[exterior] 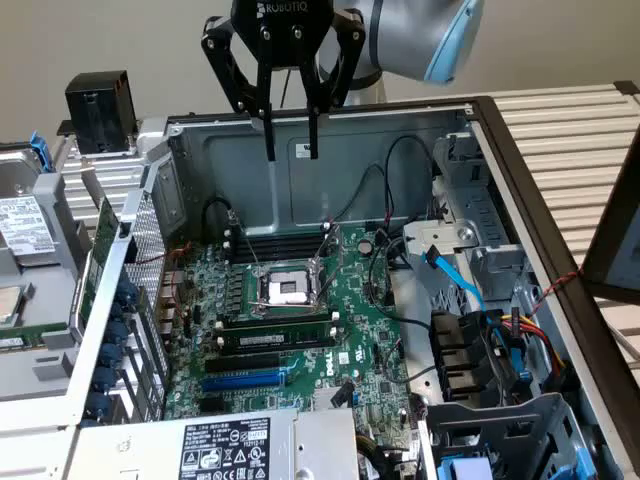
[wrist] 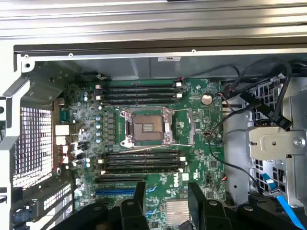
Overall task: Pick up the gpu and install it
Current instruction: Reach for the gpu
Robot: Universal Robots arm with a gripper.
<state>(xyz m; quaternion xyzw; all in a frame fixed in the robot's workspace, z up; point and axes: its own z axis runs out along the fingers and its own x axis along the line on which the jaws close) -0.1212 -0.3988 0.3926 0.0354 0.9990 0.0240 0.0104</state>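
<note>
open claw (exterior: pixel 291 152), empty, pointing down

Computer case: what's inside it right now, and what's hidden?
The green motherboard with a bare CPU socket, black memory slots, an empty blue slot and cables. The labelled power supply covers one board edge; nothing beneath it can be seen.

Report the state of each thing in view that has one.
pincer, open, holding nothing.
computer case, side open, insides exposed.
CPU socket, bare, no cooler on it.
blue card slot, empty.
</note>
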